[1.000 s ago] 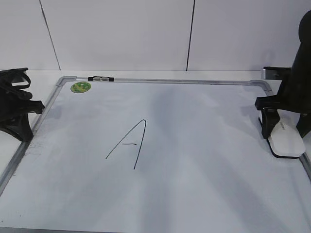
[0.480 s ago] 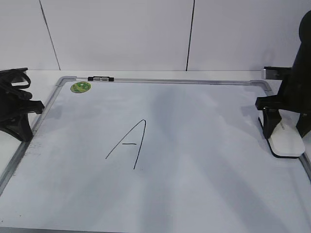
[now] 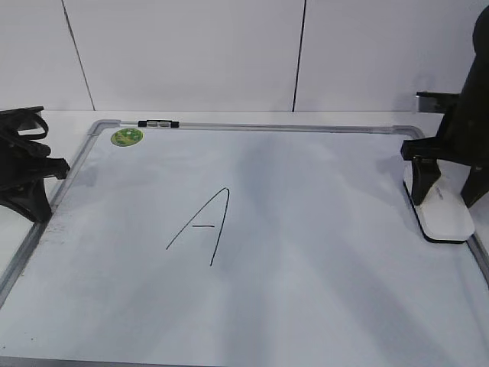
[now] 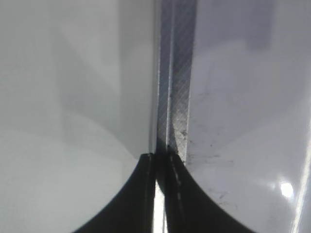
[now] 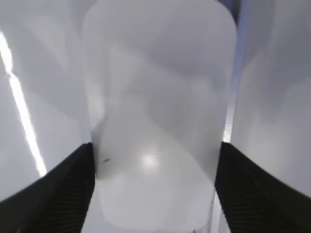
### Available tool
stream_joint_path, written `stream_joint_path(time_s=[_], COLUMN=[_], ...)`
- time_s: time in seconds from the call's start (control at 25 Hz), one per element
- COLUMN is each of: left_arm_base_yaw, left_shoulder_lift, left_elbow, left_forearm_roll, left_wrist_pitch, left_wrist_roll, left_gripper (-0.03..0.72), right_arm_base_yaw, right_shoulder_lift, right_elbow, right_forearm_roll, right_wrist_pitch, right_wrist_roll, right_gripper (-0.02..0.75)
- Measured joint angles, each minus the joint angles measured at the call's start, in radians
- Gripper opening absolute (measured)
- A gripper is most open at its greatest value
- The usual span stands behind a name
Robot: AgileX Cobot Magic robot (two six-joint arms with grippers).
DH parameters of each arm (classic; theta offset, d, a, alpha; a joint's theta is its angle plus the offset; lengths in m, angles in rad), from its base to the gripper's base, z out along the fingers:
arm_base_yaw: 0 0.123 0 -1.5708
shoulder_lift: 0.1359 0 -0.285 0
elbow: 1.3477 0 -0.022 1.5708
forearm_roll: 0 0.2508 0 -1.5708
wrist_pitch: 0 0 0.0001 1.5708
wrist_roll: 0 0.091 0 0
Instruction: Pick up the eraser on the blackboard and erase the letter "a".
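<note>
The blackboard (image 3: 321, 252) is a white board with a grey frame, lying flat. The white eraser (image 3: 445, 219) rests on it by the right edge. My right gripper (image 3: 446, 193) straddles the eraser, and in the right wrist view (image 5: 155, 165) both fingers press the sides of the eraser (image 5: 155, 97). Only a tall capital "A" (image 3: 203, 228) shows on the board; no lowercase "a" is in view. My left gripper (image 3: 38, 210) is shut and empty at the board's left frame (image 4: 177, 73), its tips (image 4: 159, 158) together.
A round green magnet (image 3: 127, 137) sits at the board's far left corner. A small black clip (image 3: 158, 123) sits on the far frame. A white wall stands behind the table. The right frame rail (image 5: 232, 111) runs just beside the eraser.
The eraser has shifted a little back and to the left on the board together with my right gripper. The left arm has not moved.
</note>
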Motion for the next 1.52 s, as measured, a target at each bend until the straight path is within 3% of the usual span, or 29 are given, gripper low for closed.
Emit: stream_joint_path(time_s=[1.2, 1.4, 1.52], left_arm_base_yaw=[0.0, 0.0, 0.0], left_shoulder_lift=[0.0, 0.0, 0.002], left_elbow=[0.0, 0.0, -0.013], left_forearm_roll=[0.0, 0.004, 0.024], left_wrist_pitch=[-0.003, 0.005, 0.035], left_wrist_roll=[0.0, 0.0, 0.0], left_gripper=[0.022, 0.057, 0.116], right_arm_base_yaw=[-0.002, -0.002, -0.002], right_shoulder_lift=[-0.257, -0.274, -0.274], right_elbow=[-0.056, -0.056, -0.056], right_forearm_roll=[0.085, 0.089, 0.104], right_wrist_pitch=[0.008, 0.008, 0.01], right_wrist_roll=[0.027, 0.027, 0.027], right_gripper=[0.594, 0.593, 0.593])
